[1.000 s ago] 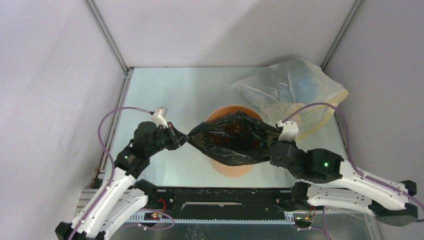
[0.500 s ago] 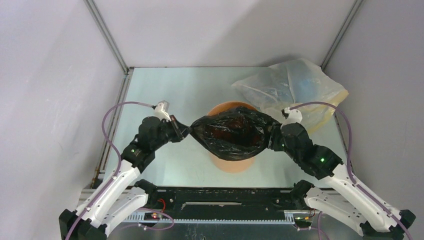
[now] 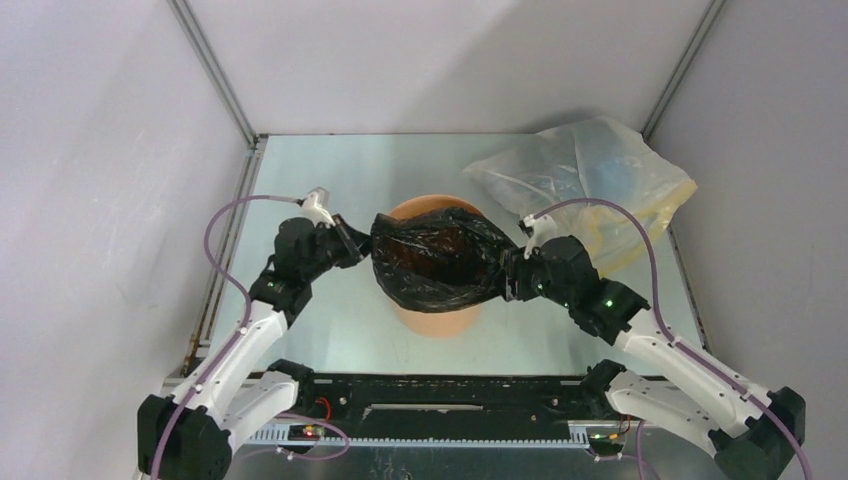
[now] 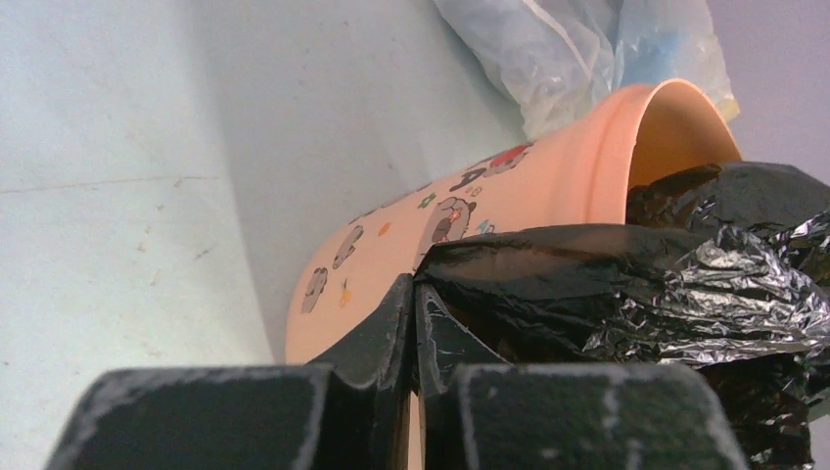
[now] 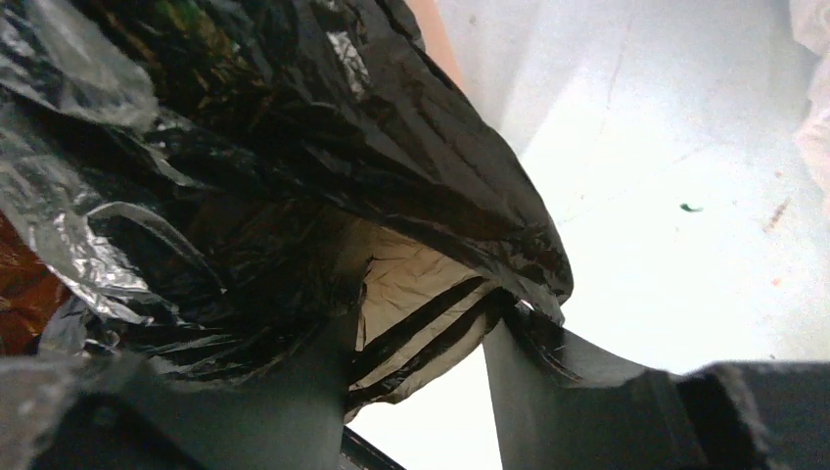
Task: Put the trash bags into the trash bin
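Note:
The black trash bag (image 3: 435, 262) lies crumpled over the mouth of the orange bin (image 3: 432, 322), which stands mid-table. My left gripper (image 3: 358, 243) is shut on the bag's left edge beside the bin's rim. In the left wrist view the gripper (image 4: 415, 289) pinches the bag (image 4: 636, 284) in front of the bin's wall (image 4: 548, 176). My right gripper (image 3: 508, 275) is at the bag's right end. In the right wrist view its jaws stand apart (image 5: 426, 313), with the bag's (image 5: 294, 127) thin edge draped across them.
A large translucent yellowish plastic bag (image 3: 590, 180) lies at the back right of the table (image 3: 330, 170), close behind the right arm; it also shows in the left wrist view (image 4: 577, 49). Grey walls enclose the table on three sides.
Both grippers moved away from the bases with the bag, the right one also inward. The bag went from stretched taut to bunched over the bin's mouth.

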Available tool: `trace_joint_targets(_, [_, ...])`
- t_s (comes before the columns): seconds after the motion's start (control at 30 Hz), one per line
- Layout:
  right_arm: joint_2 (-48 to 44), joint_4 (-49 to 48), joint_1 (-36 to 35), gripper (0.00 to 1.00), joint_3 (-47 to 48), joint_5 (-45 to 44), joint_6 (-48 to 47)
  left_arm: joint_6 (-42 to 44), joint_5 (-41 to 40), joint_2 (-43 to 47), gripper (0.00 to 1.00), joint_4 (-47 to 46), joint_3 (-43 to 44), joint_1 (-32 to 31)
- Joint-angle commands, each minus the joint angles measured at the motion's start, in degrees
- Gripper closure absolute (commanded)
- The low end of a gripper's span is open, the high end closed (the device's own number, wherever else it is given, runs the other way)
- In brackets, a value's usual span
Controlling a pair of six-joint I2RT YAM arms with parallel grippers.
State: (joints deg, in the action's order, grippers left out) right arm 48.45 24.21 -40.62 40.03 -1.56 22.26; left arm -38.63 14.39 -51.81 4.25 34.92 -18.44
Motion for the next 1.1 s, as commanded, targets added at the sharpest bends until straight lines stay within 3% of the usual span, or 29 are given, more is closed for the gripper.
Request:
trace_joint_targets(0.0, [1.29,-6.69,0.69,0.44,0.69,2.97,-1.39,-0.20,3.86,1.49,0.89,-3.08,0.00,3.07])
trace_joint_targets(0.1, [-0.54,-5.01,1.60,0.24,0.82,1.72,-1.21,0.59,2.61,3.44,0.79,-0.81,0.11,3.27])
trace_joint_targets(0.3, [-8.45,-0.20,2.50,0.12,1.28,1.72,-4.31,2.22,-1.76,8.49,0.51,6.18,1.47,3.49])
trace_joint_targets(0.43, [-11.37,2.33,2.52,0.11,3.41,4.11,-6.94,3.02,-4.79,11.89,0.37,10.56,2.60,3.49])
trace_joint_targets(0.7, [-7.38,3.94,2.65,0.18,10.72,3.44,-10.32,6.37,-9.74,15.63,0.33,18.07,7.62,3.49])
trace_joint_targets(0.9, [-5.10,4.92,2.68,0.02,15.32,-0.26,-13.90,8.25,-14.21,14.32,0.16,26.72,13.51,3.49])
trace_joint_targets(1.07, [-2.22,3.10,2.91,0.21,19.63,5.24,-17.33,12.68,-8.56,14.14,0.17,23.16,16.24,3.49])
